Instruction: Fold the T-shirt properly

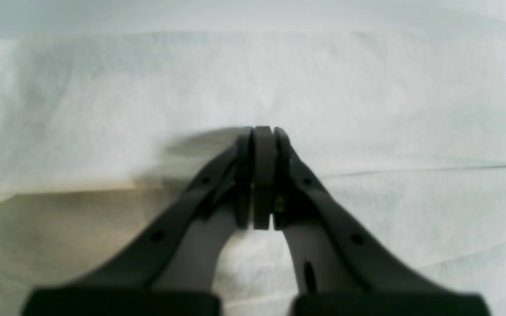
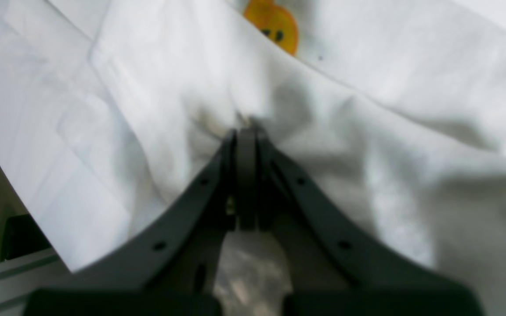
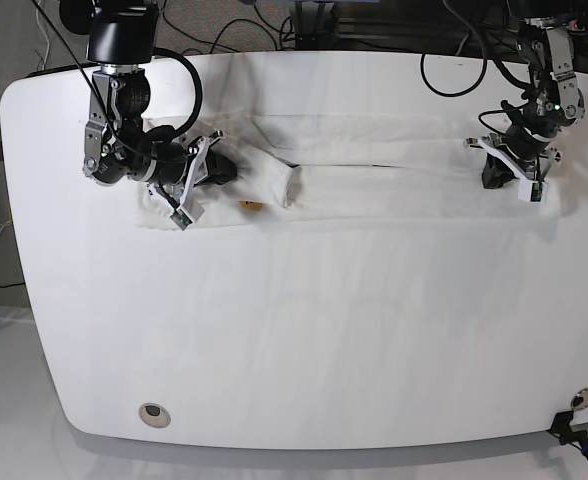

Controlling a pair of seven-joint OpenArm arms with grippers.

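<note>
The T-shirt [image 3: 374, 190] lies plain white side up as a long folded strip across the back of the table. My right gripper [image 3: 219, 170] is at its left end. In the right wrist view it [image 2: 246, 131] is shut on a bunched fold of the T-shirt [image 2: 367, 153], with an orange print patch [image 2: 275, 24] just beyond. My left gripper [image 3: 492, 178] is at the strip's right end. In the left wrist view it [image 1: 264, 131] is shut, with its tips on the flat cloth [image 1: 323, 87] above a fold edge. A dark gap runs along the fold between the grippers.
The white table [image 3: 294, 330] stretches toward the front. Black cables [image 3: 454, 70] lie at the back behind the shirt. A round fitting [image 3: 152, 411] sits near the front left corner. The table's back edge shows in the right wrist view [image 2: 11, 267].
</note>
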